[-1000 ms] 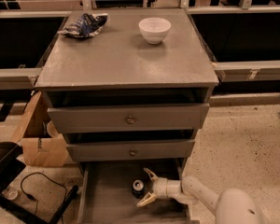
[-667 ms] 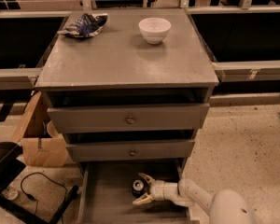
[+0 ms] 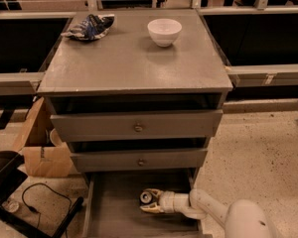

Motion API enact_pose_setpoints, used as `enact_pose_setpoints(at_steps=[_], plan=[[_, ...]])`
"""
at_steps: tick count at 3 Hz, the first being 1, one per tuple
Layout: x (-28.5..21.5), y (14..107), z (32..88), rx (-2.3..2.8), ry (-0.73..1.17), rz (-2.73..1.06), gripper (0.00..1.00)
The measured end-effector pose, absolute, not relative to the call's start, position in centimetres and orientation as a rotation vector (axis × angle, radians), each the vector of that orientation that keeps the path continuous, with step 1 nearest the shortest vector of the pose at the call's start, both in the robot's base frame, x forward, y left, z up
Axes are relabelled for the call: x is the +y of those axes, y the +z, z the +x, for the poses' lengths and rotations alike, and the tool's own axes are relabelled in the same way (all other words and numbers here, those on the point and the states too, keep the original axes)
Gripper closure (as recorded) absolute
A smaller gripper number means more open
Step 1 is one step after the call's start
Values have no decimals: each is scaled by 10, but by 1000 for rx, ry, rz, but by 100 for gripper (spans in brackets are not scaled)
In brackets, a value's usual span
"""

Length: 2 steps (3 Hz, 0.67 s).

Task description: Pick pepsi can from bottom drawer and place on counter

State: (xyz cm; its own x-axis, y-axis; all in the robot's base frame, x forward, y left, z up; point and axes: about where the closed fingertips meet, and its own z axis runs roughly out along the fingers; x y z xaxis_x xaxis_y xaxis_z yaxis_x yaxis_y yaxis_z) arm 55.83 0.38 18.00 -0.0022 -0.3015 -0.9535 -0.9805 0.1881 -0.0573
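Observation:
The pepsi can (image 3: 146,197) stands upright on the plank floor of the pulled-out bottom drawer (image 3: 114,217), showing its silver top. My gripper (image 3: 144,201) reaches into the drawer from the right, low over the floor. Its pale fingers (image 3: 152,208) lie on either side of the can, one behind it and one in front. The front finger still shows a small gap to the can. The counter (image 3: 129,58) is the grey cabinet top above.
A white bowl (image 3: 164,31) and a blue-and-white chip bag (image 3: 89,27) sit at the back of the counter. Two upper drawers with brass knobs (image 3: 138,128) are slightly open. A cardboard box (image 3: 44,155) and a cable (image 3: 39,202) lie left of the cabinet.
My gripper has slid left along the drawer floor to the can, and its fingers have narrowed around it. The can has not moved.

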Motion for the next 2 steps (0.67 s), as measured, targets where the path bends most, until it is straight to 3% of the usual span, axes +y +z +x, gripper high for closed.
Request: enact_pose_setpoints(at_steps=[1,2], plan=[[-22,218,563,1528,817,-1293,89],[-66,294,551,1547,771,-1283,100]])
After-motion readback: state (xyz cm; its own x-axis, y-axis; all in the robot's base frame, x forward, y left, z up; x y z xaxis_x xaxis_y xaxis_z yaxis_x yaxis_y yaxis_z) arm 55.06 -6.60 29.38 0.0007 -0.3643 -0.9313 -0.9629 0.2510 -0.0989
